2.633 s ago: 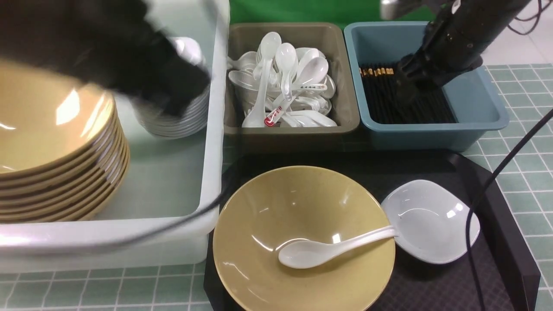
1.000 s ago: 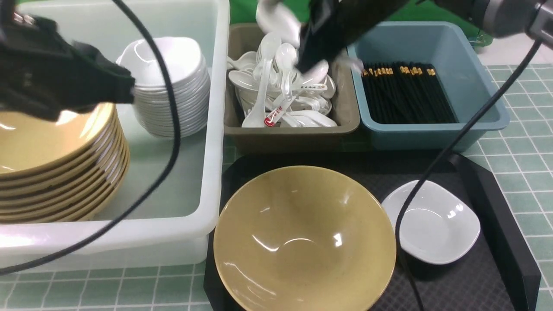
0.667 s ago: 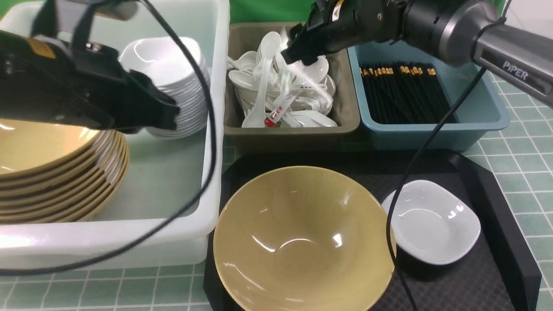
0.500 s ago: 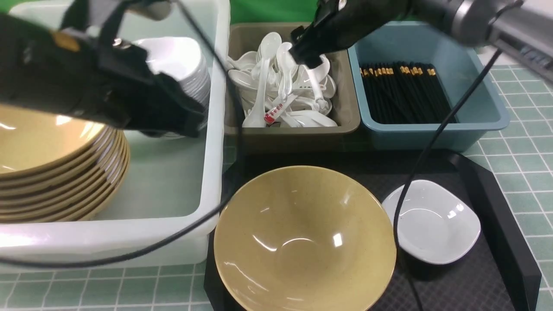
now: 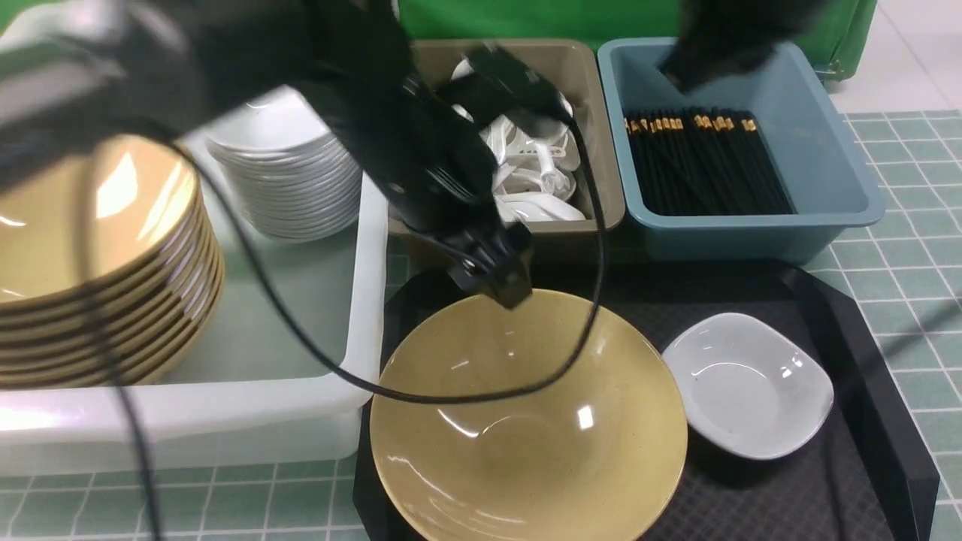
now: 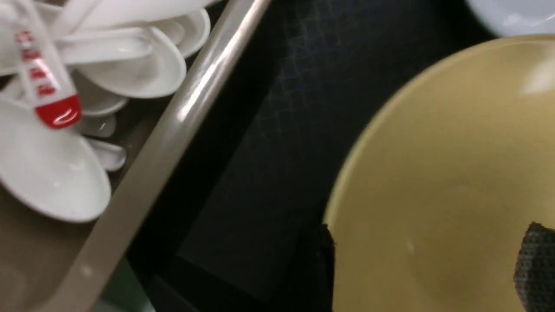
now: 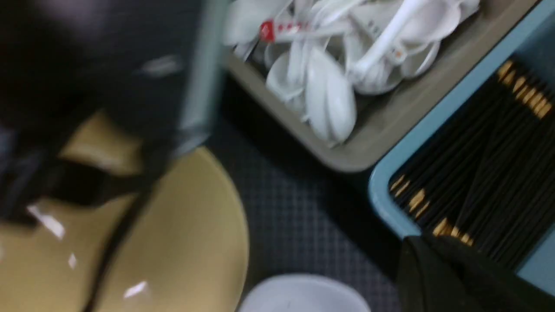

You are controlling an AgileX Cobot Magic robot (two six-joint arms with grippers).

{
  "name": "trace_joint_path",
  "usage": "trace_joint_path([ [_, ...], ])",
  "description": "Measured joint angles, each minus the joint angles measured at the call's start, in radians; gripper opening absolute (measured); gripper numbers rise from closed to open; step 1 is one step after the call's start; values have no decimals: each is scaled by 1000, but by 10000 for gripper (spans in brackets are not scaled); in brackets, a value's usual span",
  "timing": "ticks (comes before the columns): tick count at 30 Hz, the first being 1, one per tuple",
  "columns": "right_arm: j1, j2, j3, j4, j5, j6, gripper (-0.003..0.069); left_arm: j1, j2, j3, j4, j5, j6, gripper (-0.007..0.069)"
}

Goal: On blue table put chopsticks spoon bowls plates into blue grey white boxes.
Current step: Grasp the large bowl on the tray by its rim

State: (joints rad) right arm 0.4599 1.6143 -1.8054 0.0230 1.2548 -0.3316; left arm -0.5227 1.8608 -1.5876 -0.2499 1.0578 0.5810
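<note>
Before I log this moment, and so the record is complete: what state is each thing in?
Tan bowl: upright, uncovered, on the black tray.
White dish: upright, uncovered, beside it.
Grey-brown bin: open, holding spoons.
Blue bin: open, holding chopsticks.
Left hand: open.
</note>
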Motion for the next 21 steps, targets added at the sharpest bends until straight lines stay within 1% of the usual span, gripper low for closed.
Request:
trace_joint_path([
  [4,0,-111,147,9,4,-15,38,0,94,-38,54,-14,-42,545],
  [6,0,-140,195,9,4,-16,38,1,121,-42,61,-15,-57,544],
  [8,0,-162,239,9,4,-16,38,1,148,-42,61,-5,-68,525],
  [9,0,-168,258,9,3,-19,38,1,163,-43,61,13,-85,485],
  [10,0,-168,263,9,3,-18,38,1,165,-43,61,13,-88,485],
  [11,0,-170,272,9,0,-22,38,0,174,-43,61,31,-106,419],
  [12,0,-170,275,9,-2,-26,38,0,176,-43,61,40,-120,368],
  [13,0,-170,275,10,-10,-33,38,0,177,-43,61,60,-140,264],
  [14,0,-170,275,13,-15,-34,38,0,177,-44,60,67,-146,231],
  [15,0,-170,276,15,-21,-37,38,0,176,-45,58,77,-151,181],
  [16,0,-170,276,31,-41,-45,38,1,162,-61,41,137,-151,77],
  [17,0,-170,276,31,-41,-45,38,1,162,-62,41,137,-151,77],
  [18,0,-170,275,51,-51,-62,38,1,143,-74,23,166,-158,35],
  [19,0,-170,269,85,-58,-83,38,1,115,-93,4,172,-165,13],
  [21,7,-170,257,115,-56,-103,38,1,79,-106,-13,172,-172,5],
])
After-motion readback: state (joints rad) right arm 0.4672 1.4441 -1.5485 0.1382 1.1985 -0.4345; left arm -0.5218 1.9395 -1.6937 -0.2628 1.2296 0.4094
